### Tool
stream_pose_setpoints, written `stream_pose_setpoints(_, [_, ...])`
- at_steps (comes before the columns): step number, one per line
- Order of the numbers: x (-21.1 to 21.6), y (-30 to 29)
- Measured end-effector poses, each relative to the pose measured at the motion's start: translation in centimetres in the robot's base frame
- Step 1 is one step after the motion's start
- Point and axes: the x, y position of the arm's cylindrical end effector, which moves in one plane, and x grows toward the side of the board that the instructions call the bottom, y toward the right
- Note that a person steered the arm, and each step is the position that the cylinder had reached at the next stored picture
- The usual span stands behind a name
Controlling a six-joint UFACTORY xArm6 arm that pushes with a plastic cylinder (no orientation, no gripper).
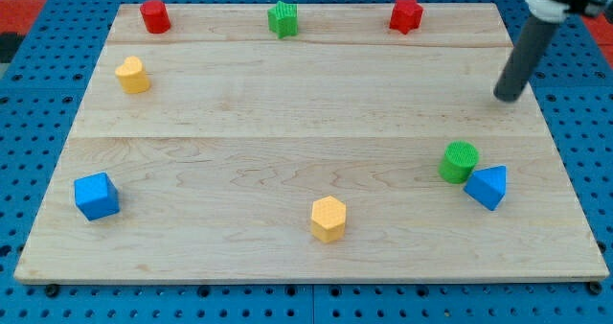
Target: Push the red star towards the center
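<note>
The red star (405, 15) sits near the view's top edge of the wooden board (306, 113), right of the middle. My tip (506, 98) touches the board at the view's right, well below and to the right of the red star, with bare wood between them. The tip is above the green cylinder (460, 161) and touches no block.
A red cylinder (154, 16) stands at the top left and a green star-like block (283, 19) at the top middle. A yellow block (133, 75) is at the left, a blue cube (97, 196) at the bottom left, a yellow hexagon (328, 219) at the bottom middle, a blue triangular block (488, 186) beside the green cylinder.
</note>
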Motion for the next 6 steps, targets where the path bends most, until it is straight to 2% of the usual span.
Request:
stream_pose_setpoints(3, [-14.3,-0.9])
stream_pose_setpoints(4, [-16.9,-2.7])
stream_pose_setpoints(5, [-16.8,-5.5])
stream_pose_setpoints(6, [-15.0,-13.0])
